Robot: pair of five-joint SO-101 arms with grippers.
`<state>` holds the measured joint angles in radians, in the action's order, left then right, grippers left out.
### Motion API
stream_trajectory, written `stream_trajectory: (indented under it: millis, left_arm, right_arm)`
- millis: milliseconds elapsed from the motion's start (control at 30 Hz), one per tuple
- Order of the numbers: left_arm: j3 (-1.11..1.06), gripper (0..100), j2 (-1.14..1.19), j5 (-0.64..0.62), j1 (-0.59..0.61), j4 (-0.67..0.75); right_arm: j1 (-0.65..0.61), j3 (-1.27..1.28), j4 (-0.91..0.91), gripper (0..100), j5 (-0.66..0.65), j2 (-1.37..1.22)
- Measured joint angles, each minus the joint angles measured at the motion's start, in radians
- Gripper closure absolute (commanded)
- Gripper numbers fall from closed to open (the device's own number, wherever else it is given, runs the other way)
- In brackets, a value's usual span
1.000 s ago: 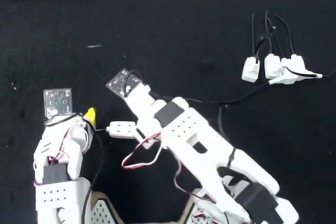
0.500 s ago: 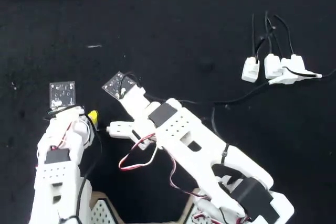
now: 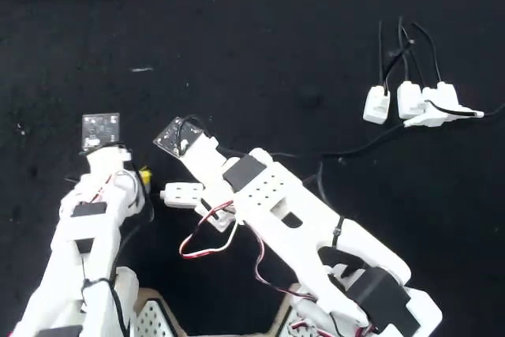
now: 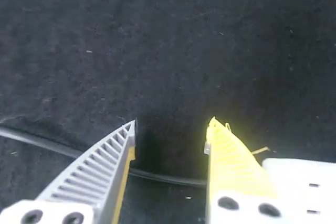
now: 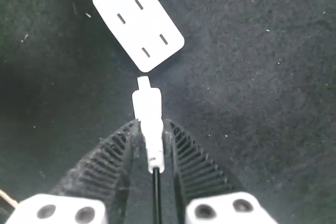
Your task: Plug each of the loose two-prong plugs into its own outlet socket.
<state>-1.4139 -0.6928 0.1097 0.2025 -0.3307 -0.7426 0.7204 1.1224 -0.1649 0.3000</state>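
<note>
Plug (image 5: 148, 109) (one) held, one outlet (image 5: 137, 18) nearby

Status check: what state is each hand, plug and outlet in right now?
outlet: lying flat, both sockets empty.
plug: tip just short of outlet, not inserted.
right hand: shut on plug.
left hand: open, empty.
other plugs: loose on the table, ungripped.

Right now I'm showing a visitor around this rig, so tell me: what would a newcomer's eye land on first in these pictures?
The right gripper, shut on a white plug aimed at the white outlet block just ahead, near the table's front left. The left gripper hangs open over a black cord beside that block, and more white plugs lie clustered at the far right.
</note>
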Motion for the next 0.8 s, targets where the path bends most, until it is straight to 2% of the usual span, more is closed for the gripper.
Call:
stream_trajectory:
  millis: [267, 467, 633, 800]
  left_arm:
    - [0.011, 78, 0.029, 0.003, -0.055, 0.003]
    - [0.049, 78, 0.029, 0.0, -0.066, -0.095]
    - [0.063, 78, 0.023, 0.095, -0.118, -0.164]
    - [0.077, 78, 0.02, 0.133, -0.141, -0.199]
  right_arm:
    - [0.0, 0.02, -0.078, 98.8, 0.0, 0.0]
    - [0.0, 0.021, -0.106, 98.8, 0.0, 0.0]
    - [0.002, 0.021, -0.118, 98.8, 0.0, 0.0]
    - [0.072, 0.002, -0.118, 98.8, -0.003, 0.0]
